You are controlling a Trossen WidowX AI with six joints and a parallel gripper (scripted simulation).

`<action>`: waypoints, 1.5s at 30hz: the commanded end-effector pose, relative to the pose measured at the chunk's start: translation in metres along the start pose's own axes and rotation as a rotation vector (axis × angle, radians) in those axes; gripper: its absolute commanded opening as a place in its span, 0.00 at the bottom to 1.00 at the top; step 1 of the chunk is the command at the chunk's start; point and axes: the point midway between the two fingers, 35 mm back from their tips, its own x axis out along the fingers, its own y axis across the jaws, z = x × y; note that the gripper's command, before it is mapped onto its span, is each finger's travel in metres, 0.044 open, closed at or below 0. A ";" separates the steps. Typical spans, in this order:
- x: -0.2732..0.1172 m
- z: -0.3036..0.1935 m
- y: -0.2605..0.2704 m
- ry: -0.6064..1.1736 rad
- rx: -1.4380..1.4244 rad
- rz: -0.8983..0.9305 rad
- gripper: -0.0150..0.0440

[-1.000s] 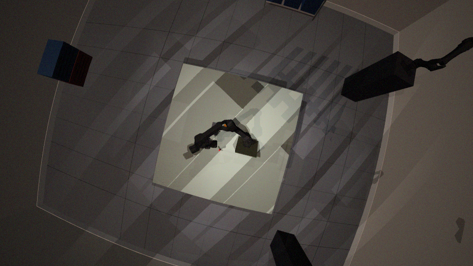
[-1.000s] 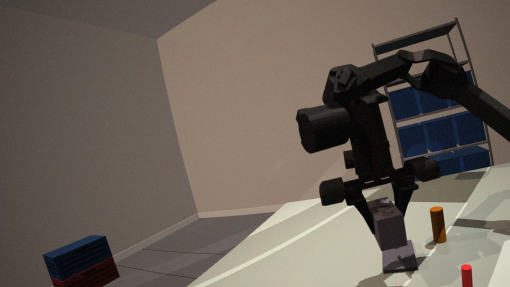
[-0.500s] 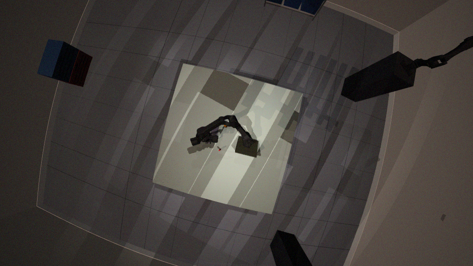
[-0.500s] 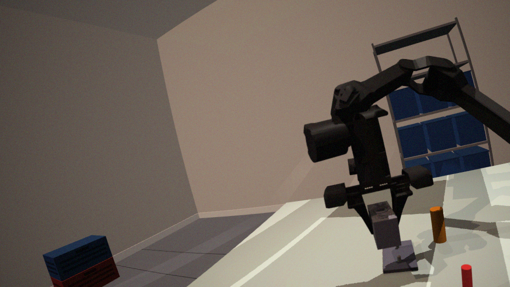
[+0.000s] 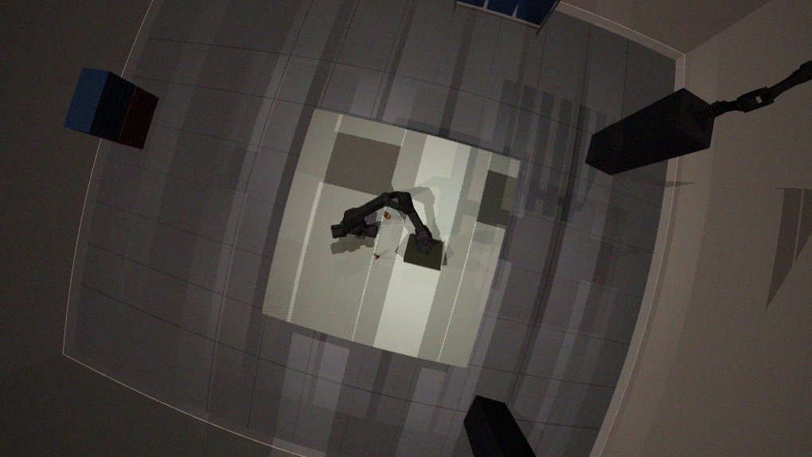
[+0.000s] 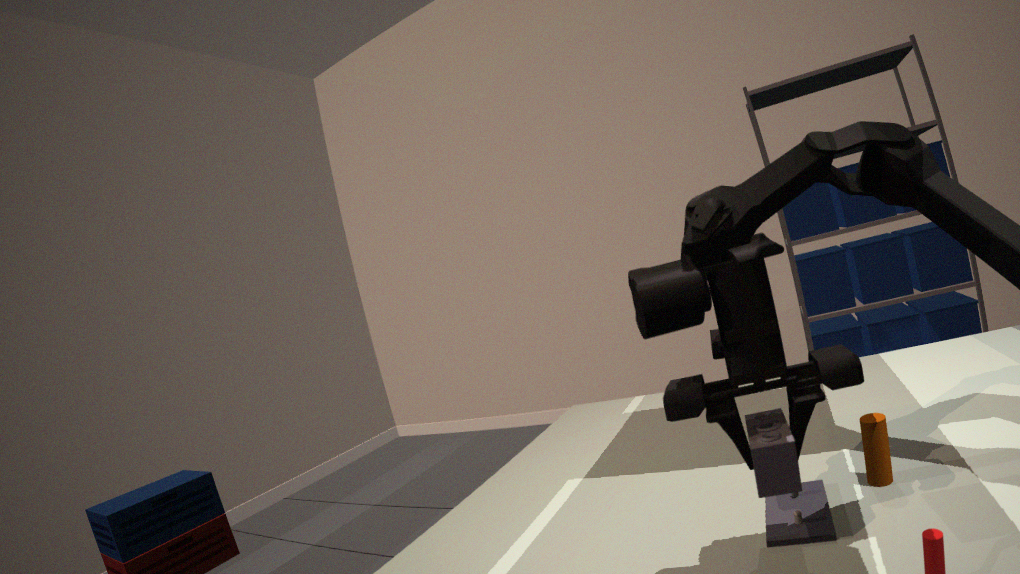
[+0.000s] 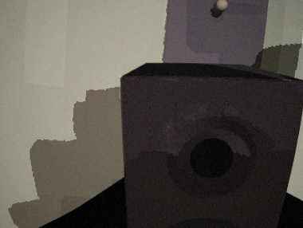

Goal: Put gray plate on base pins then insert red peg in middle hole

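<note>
My gripper (image 6: 773, 458) (image 7: 190, 181) is shut on the gray plate (image 6: 778, 472) (image 7: 151, 119), a thick block with round holes in its upper face. It holds the plate raised, slightly tilted in the exterior view. The flat purple-gray base (image 6: 818, 510) (image 7: 239, 40) lies on the table, partly hidden by the plate; in the wrist view it shows beyond the plate's far edge. A pale pin (image 6: 798, 516) (image 7: 222, 5) stands uncovered on it. A second pin (image 6: 794, 494) is hidden by the plate. The red peg (image 6: 933, 553) (image 5: 376, 256) stands upright on the table, apart from the gripper.
An orange cylinder (image 6: 876, 449) (image 5: 387, 215) stands upright right of the base in the exterior view. The arm is mounted on a dark block (image 5: 423, 259) on the table. Shelves with blue bins (image 6: 884, 260), stacked crates (image 6: 160, 514) (image 5: 111, 107) and dark boxes (image 5: 647, 133) stand off the table.
</note>
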 end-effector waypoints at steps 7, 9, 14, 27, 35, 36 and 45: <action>0.015 0.030 -0.010 -0.012 0.039 0.000 0.25; 0.018 0.035 -0.013 -0.014 0.048 0.000 0.25; 0.025 0.048 -0.019 -0.021 0.069 -0.002 0.25; 0.027 0.052 -0.021 -0.023 0.075 -0.003 0.25; 0.027 0.052 -0.021 -0.023 0.075 -0.003 0.25; 0.027 0.052 -0.021 -0.023 0.075 -0.003 0.25; 0.027 0.052 -0.021 -0.023 0.075 -0.003 0.25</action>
